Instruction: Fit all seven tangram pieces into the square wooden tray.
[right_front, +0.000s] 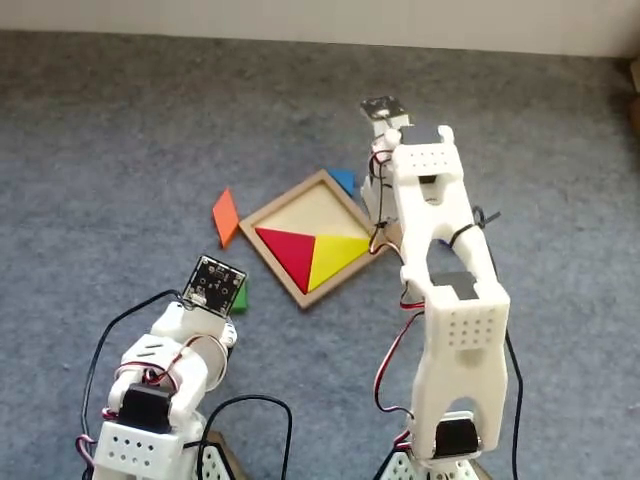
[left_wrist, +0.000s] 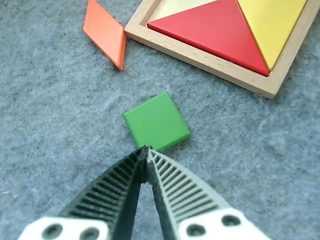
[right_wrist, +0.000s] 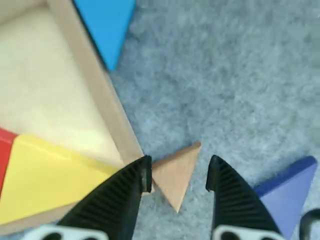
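Jaws of the right gripper (right_wrist: 178, 172) stand apart on either side of a small tan triangle (right_wrist: 172, 181) that lies flat on the grey carpet (right_front: 120, 150), gripping nothing. That triangle sits just outside the wooden tray (right_wrist: 95, 95), with a dark blue triangle (right_wrist: 285, 192) near it. The right arm (right_front: 440, 250) stretches far forward past the tray's corner. The left gripper (left_wrist: 146, 152) is pressed closed and empty, its tip at the edge of a green square (left_wrist: 157, 121). The left arm (right_front: 170, 380) is folded close to its base. An orange parallelogram (left_wrist: 105, 32) lies beside the tray. A red triangle (left_wrist: 210, 30) and a yellow triangle (right_wrist: 50, 175) sit inside it, and a light blue triangle (right_wrist: 107, 25) lies outside its far wall.
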